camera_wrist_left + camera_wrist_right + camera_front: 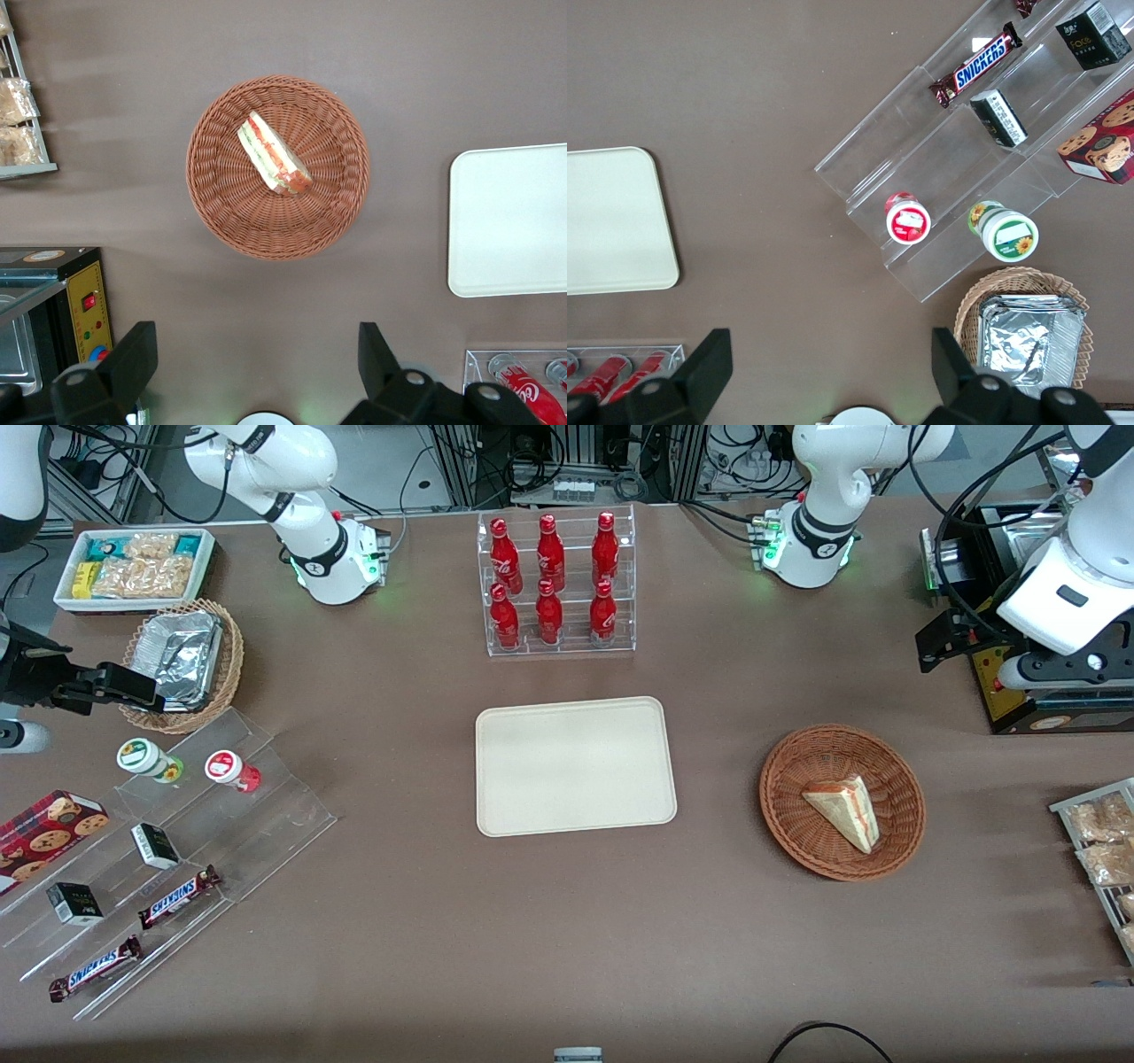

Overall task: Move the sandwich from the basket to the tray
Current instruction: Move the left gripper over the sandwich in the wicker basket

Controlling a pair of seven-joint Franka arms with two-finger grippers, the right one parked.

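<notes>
One sandwich (pixel 844 810) is lying in the basket (pixel 797 833), near the bench's working-arm end; the hand (pixel 257 372) is hovering wide open, empty. A skewed pinch risks squashing it or dragging the basket across the table.

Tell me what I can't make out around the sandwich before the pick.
- Sandwich underside: hidden by the basket in every view.
- Gripper: open, high above the table; fingers cut off by the wrist view's edge.
- Tray: cut by the wrist view's edge; whole in the front view.

Six red bottles (pixel 553 581) in clear rack (pixel 560 646), Snickers bars (pixel 179 896)
</notes>
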